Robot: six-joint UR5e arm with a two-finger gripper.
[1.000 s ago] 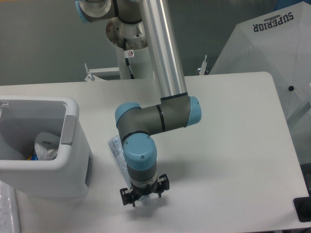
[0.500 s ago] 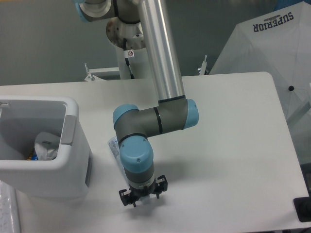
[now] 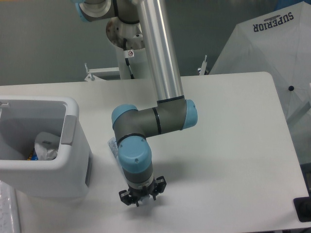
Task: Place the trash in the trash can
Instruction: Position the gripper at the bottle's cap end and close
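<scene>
The clear crushed plastic bottle [image 3: 112, 147] lies on the white table just right of the trash can; only its upper end shows, the rest is hidden under the arm's wrist. My gripper [image 3: 139, 198] points straight down over the bottle's lower end, close to the table. Its black fingers [image 3: 125, 196] stick out on both sides of the wrist and look spread; the tips are just visible. The white trash can [image 3: 73, 145] stands at the left. A crumpled whitish wrapper [image 3: 46, 145] lies inside it.
The table's [image 3: 228, 145] front edge is just below the gripper. A white umbrella-like cover [image 3: 272, 48] stands beyond the right edge. A black object [image 3: 302, 208] sits at the front right corner. The arm's base [image 3: 124, 34] is behind the table.
The wrist and gripper have shifted slightly left and a little lower over the bottle. The bottle and the trash can have not moved.
</scene>
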